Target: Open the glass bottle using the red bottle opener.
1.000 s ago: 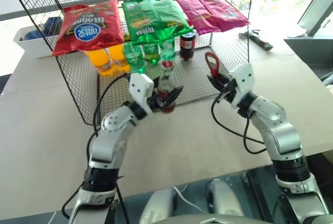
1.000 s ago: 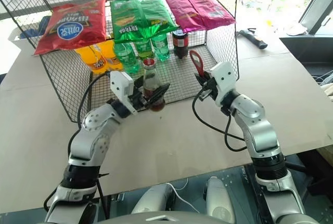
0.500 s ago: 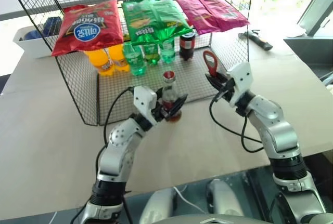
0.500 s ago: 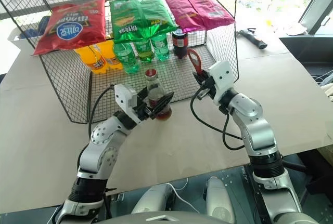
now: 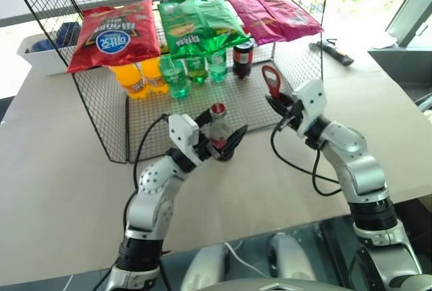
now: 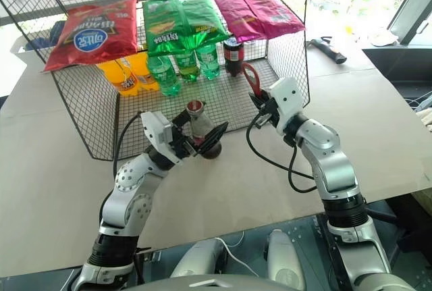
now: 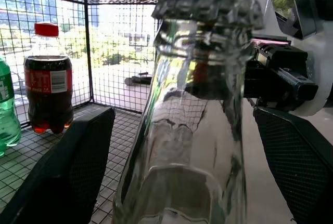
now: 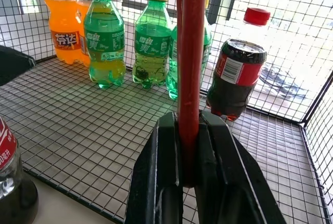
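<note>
Glass bottle point(image 5: 217, 131) stands at the wire rack's point(image 5: 108, 129) front edge on the table point(image 5: 61, 169), between my left tool's point(image 5: 221, 144) spread fingers.
My left wrist view cuts off the bottle's base and label; its cap is still on. I cannot tell whether the left fingers touch the glass. My right tool point(image 5: 280, 106), raised beside the rack, is clamped on the red bottle opener point(image 5: 272, 82), its looped head upright.

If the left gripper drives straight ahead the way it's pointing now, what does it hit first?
The glass bottle. It stands between the open fingers of the left gripper, so the bottle's neck would meet the palm first. Behind it sits the right gripper holding the red bottle opener, though depth is unclear.
</note>
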